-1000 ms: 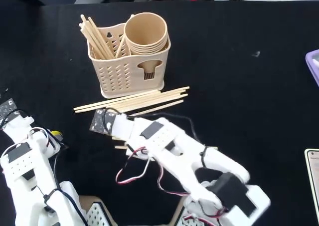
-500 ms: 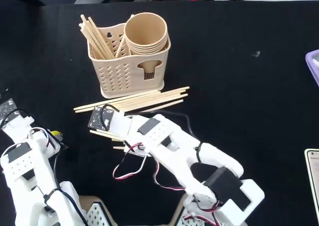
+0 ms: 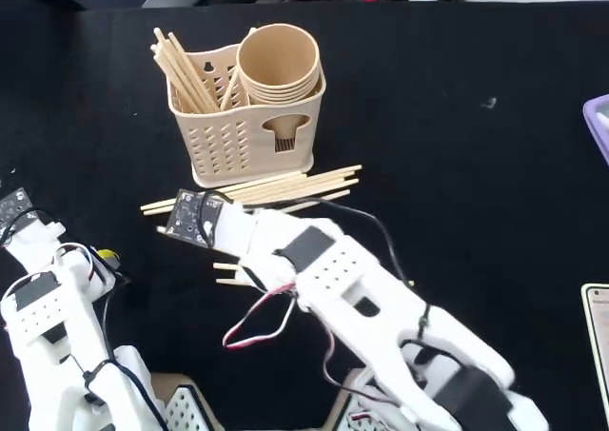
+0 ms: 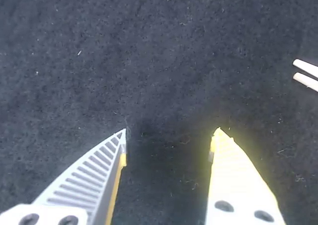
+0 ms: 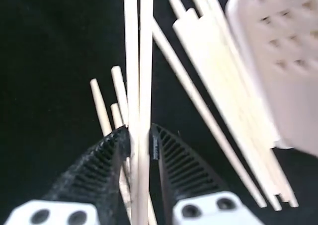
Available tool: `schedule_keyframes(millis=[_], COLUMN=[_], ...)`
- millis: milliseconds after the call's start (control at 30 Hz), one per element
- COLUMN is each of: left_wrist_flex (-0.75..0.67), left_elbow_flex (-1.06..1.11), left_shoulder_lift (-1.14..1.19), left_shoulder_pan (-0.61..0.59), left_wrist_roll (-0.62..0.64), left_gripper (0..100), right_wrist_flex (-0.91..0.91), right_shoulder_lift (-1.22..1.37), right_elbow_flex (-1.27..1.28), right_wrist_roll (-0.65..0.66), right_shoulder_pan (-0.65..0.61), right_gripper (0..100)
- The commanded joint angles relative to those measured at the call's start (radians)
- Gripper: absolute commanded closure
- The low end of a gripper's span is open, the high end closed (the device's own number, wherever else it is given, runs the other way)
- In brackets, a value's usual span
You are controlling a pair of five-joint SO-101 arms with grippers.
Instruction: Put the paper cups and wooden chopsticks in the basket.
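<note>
Black table (image 3: 476,212), high view.

Right arm (image 3: 362,307): stretched from the near edge toward the far left, ending just near of the basket. Left arm (image 3: 48,326): at the near left corner, well apart from the work.

Basket (image 3: 238,136): far left of centre, upright. The right compartment holds the stacked paper cups (image 3: 278,65). The left compartment holds several wooden chopsticks (image 3: 181,69), leaning far-left.

Loose bundle of chopsticks (image 3: 285,186): flat on the table, just near of the basket's front wall, long axis left-right.

Right claw (image 5: 140,135): clenched on a pair of chopsticks (image 5: 139,61). The sticks run out past the claw tips, alongside the loose bundle and the basket wall.

Left claw (image 4: 169,135): released, jaws spread over bare table. Two stick ends (image 4: 305,73) lie off to one side of it.

Judgement: cups are done and chopsticks are partly done. The basket lies on the far side of the right claw, past the loose bundle, and the right arm is much the nearer. The held pair appears to lie roughly left-right, across the basket's front. It would need lifting and tipping toward upright to enter the left compartment. Risk: the long ends could catch the bundle or the rim.
</note>
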Motion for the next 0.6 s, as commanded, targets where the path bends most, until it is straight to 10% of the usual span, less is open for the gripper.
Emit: schedule_keyframes(millis=[0, 267, 567], left_wrist_flex=[-0.008, -0.008, -0.008], left_elbow_flex=[-0.039, -0.039, -0.036], left_shoulder_lift=[-0.015, -0.015, -0.017], left_shoulder_pan=[0.012, 0.013, 0.013], left_wrist_roll=[0.002, 0.002, 0.002], left_gripper=[73, 73, 73], right_wrist_flex=[0.006, -0.064, -0.661], right_shoulder_lift=[-0.147, -0.417, -0.384], right_elbow_flex=[-0.065, -0.236, -0.246], right_wrist_roll=[-0.009, -0.181, -0.434], right_shoulder_pan=[0.005, 0.069, 0.089], right_gripper=[98.8, 98.7, 98.7])
